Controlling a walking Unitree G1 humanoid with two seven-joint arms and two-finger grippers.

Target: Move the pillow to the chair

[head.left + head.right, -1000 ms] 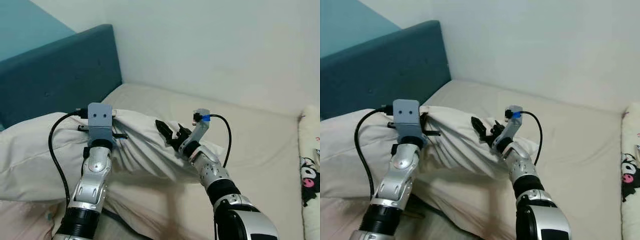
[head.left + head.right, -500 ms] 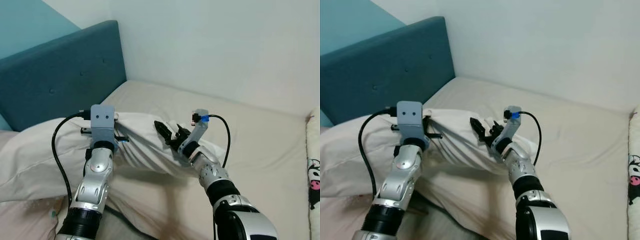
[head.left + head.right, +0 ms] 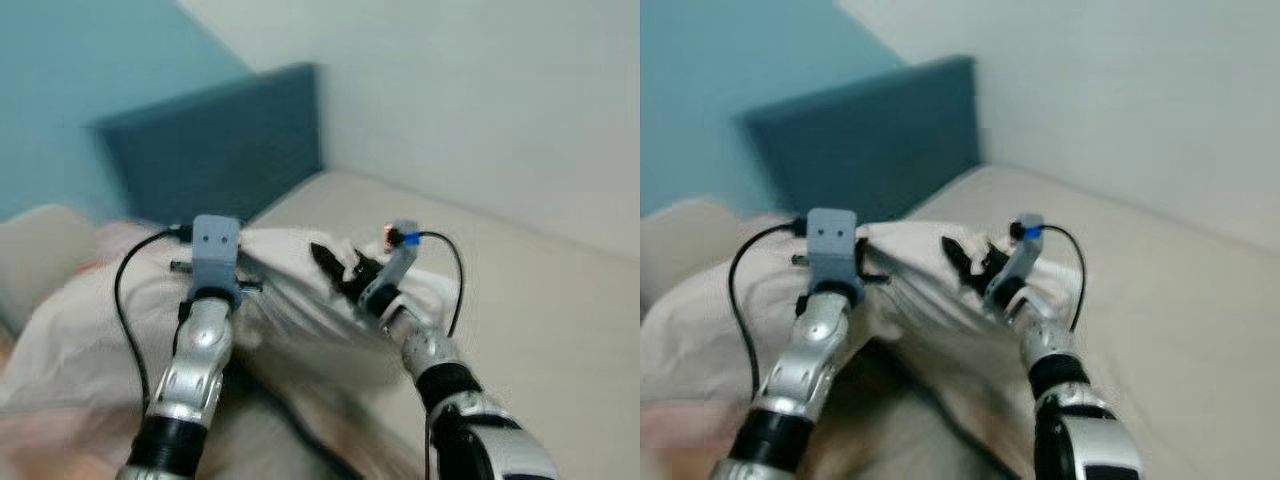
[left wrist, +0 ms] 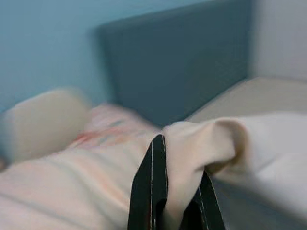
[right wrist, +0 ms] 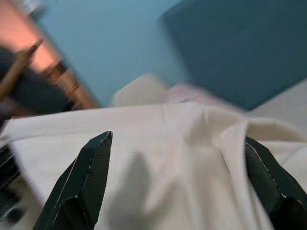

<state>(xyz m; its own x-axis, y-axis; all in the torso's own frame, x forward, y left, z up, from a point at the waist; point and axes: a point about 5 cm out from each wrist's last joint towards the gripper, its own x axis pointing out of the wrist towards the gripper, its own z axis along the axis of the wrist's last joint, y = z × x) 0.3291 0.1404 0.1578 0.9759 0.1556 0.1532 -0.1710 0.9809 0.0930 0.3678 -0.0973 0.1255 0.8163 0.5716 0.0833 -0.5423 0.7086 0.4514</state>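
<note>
Pillow (image 3: 300, 300): cream/off-white, soft, heavily creased, bunched into a ridge btwn both arms, lifted above the bed (image 3: 520, 300) near the teal headboard (image 3: 220, 150). Frames blurred. Left gripper (image 4: 168, 211): fingers closed, pinching a fold of pillow fabric, cloth puffing up over the tips. Right gripper (image 5: 177, 187): fingers spread wide apart w/ pillow cloth lying btwn them, fabric pale and wrinkled. Pinkish bedding (image 4: 96, 139) beside the pillow.
</note>
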